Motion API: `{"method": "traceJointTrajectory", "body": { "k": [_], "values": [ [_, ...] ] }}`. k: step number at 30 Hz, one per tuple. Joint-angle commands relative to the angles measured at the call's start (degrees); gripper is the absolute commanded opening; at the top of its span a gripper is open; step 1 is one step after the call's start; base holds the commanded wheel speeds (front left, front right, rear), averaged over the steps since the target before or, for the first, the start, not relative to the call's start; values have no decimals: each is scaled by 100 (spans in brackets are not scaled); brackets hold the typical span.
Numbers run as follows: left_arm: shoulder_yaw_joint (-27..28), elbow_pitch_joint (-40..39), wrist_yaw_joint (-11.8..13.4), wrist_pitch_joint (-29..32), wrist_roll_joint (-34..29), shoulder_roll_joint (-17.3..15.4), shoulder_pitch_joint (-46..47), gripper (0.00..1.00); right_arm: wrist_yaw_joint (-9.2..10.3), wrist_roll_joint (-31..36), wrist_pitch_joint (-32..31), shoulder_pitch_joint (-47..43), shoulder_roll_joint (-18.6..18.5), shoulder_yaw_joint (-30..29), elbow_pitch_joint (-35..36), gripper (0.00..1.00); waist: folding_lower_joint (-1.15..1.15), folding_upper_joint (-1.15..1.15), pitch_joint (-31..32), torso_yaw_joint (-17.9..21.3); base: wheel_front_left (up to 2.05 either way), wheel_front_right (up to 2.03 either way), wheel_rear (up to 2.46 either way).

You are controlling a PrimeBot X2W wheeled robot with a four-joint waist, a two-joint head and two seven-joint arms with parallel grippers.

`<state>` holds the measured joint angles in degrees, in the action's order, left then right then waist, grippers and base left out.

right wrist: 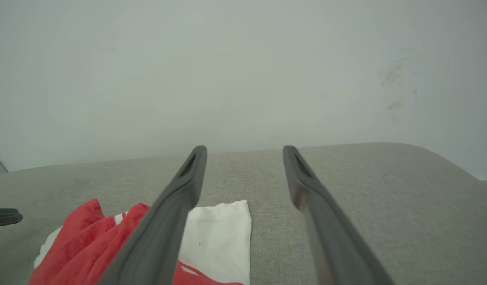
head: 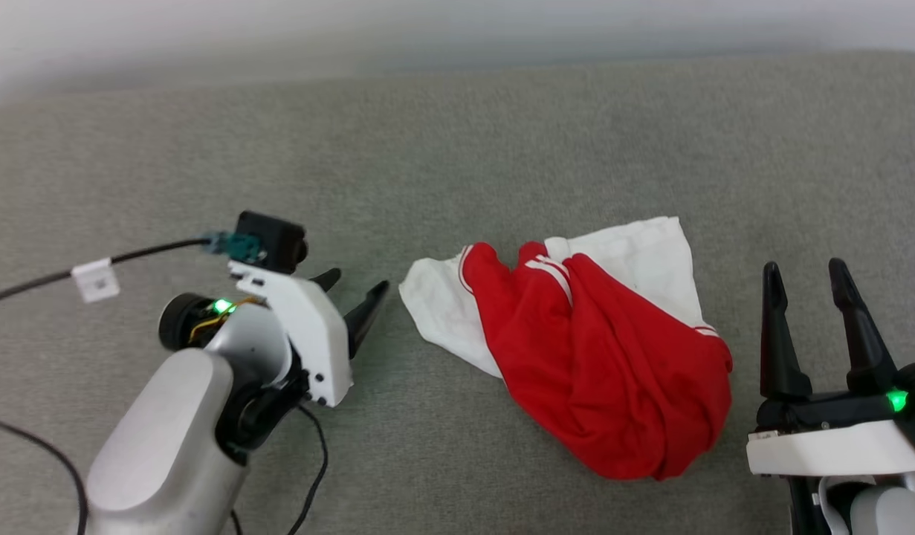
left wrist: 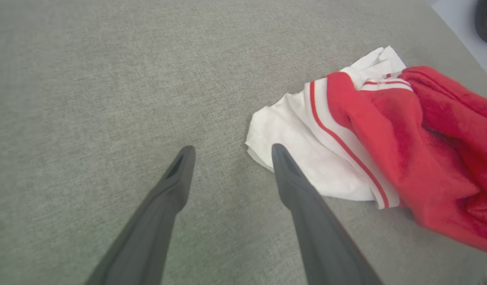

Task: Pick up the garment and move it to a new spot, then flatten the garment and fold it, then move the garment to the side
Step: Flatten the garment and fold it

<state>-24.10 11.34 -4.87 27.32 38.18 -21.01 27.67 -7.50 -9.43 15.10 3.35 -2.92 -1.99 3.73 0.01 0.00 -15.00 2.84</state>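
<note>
The garment (head: 591, 349) lies crumpled on the grey surface, a red heap with white sleeves and red-striped trim sticking out at its left and far side. My left gripper (head: 357, 287) is open to the left of it, fingers pointing at the white sleeve (left wrist: 302, 150) with a small gap between them and the cloth. In the left wrist view the left gripper (left wrist: 229, 152) holds nothing. My right gripper (head: 803, 275) stands open just right of the garment (right wrist: 108, 245), fingers pointing away from me. The right gripper (right wrist: 245, 152) is empty too.
A grey fabric-covered surface (head: 457, 148) stretches wide on all sides of the garment, ending at a pale wall (right wrist: 243, 71) behind. A black cable (head: 48, 279) with a white tag runs off to the left from the left wrist.
</note>
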Motion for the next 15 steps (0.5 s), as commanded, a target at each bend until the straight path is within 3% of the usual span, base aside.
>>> {"method": "traceJointTrajectory", "body": {
  "k": [1,12,14,15],
  "values": [
    [-58,19,21,132,49,36,105,100,2,15,10,87,7,0,31,100,-1,0,-265,157,0,0,0],
    [-516,490,117,836,-55,283,444,100,2,-73,9,246,6,86,194,100,-1,0,-645,289,0,0,0],
    [-573,587,122,860,-48,309,398,0,2,-78,9,248,7,77,224,100,-1,0,-669,279,0,0,0],
    [-598,607,113,836,-52,318,372,0,2,-66,9,253,7,64,220,100,-1,0,-677,265,0,0,0]
  ]
}}
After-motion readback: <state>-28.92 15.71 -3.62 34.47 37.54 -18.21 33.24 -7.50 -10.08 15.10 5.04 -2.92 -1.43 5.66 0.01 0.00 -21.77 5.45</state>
